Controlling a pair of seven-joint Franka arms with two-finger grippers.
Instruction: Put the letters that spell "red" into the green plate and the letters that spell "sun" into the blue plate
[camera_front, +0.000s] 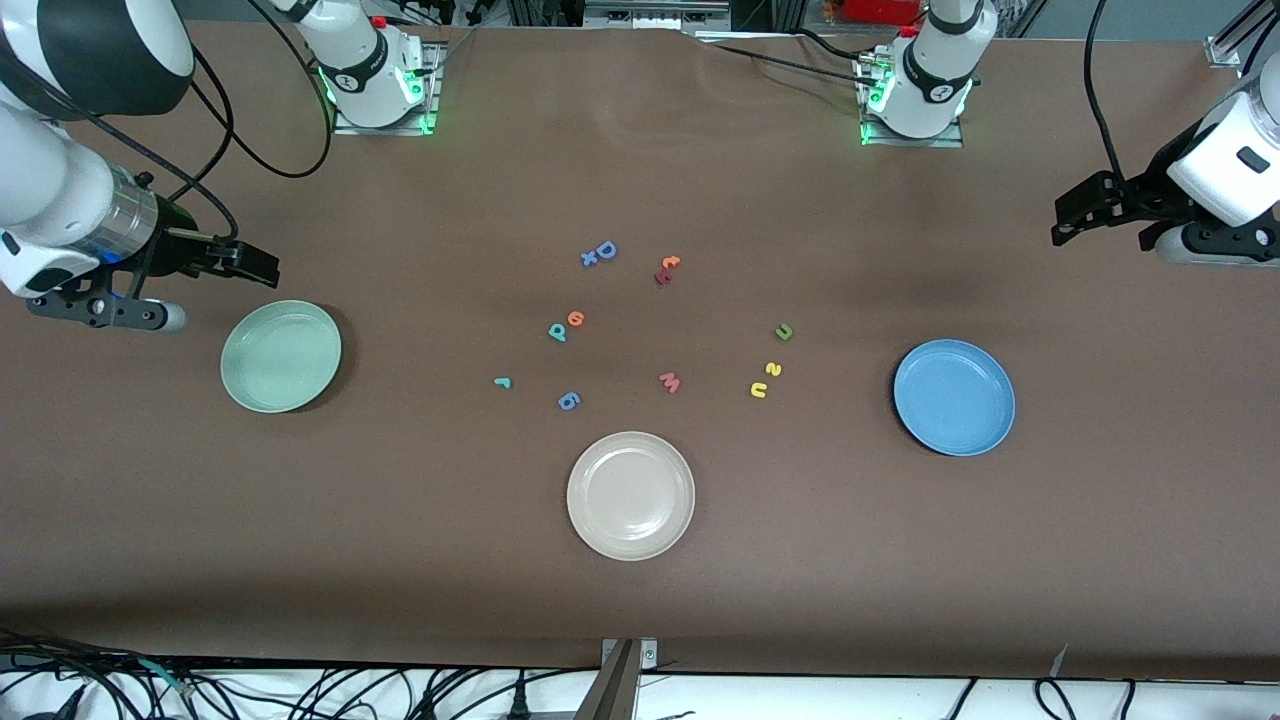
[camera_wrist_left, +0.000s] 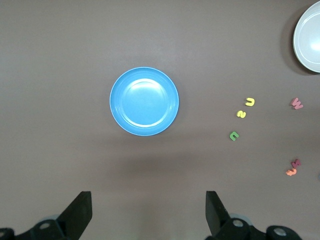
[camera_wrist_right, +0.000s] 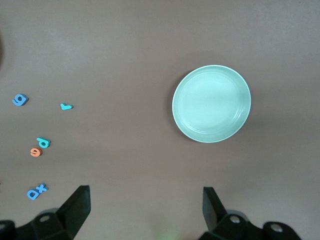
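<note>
Basically, both left gripper (camera_wrist_left: 147, 212) and right gripper (camera_wrist_right: 145, 210) hang wide open, empty; pinch the light, squashy teal "r" (camera_front: 503, 381) across its stem.

Mint-green plate (camera_front: 281, 356), blue plate (camera_front: 954, 397), cream plate (camera_front: 630, 495) (all plain).

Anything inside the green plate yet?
Nothing: the green plate shows only its bare mint surface in the front and right wrist views. What lies under the plate is covered and cannot be seen.
</note>
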